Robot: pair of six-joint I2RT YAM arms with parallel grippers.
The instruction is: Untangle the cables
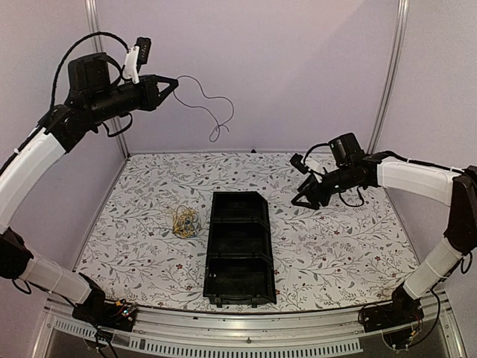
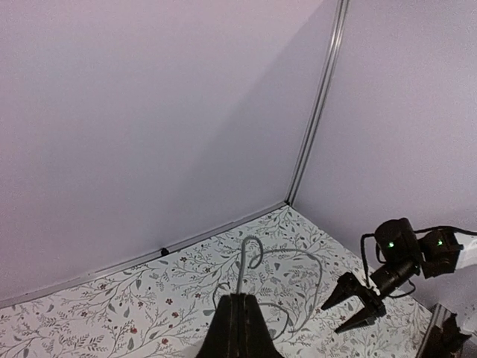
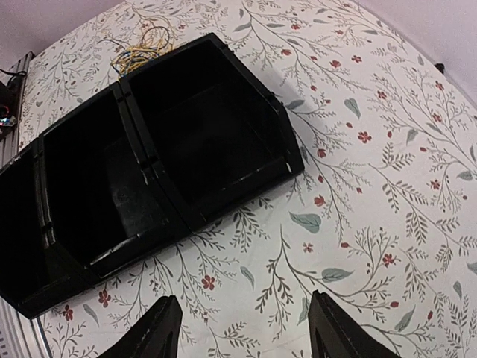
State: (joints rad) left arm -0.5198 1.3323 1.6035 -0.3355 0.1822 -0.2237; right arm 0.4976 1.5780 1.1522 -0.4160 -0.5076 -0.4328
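Tray (image 1: 209, 253) (image 3: 141, 142): black, three compartments in a row, standing on the flowered table (image 1: 335, 246) (image 3: 387, 149) between the two arms, its long side running near to far.
Bundle (image 1: 185, 221) (image 3: 141, 45): a small knot of thin yellow, blue and dark cables, lying on the table just left of the tray's far end, apart from both grippers.
Right gripper (image 1: 300, 200) (image 3: 242, 328) (image 2: 332, 319): fingers spread wide with nothing between them, hovering over the table right of the tray's far end and pointing down toward it.
Left gripper (image 1: 175, 80) (image 2: 240, 298): raised high above the table's far left, fingers pressed together on a wire partway along it.
Wire (image 1: 232, 112) (image 2: 241, 268): one thin grey strand, clear of the bundle, dangling in loose curls from the left gripper in the air in front of the back wall (image 1: 298, 67) (image 2: 149, 112); its lower end curls into a small loop above the table.
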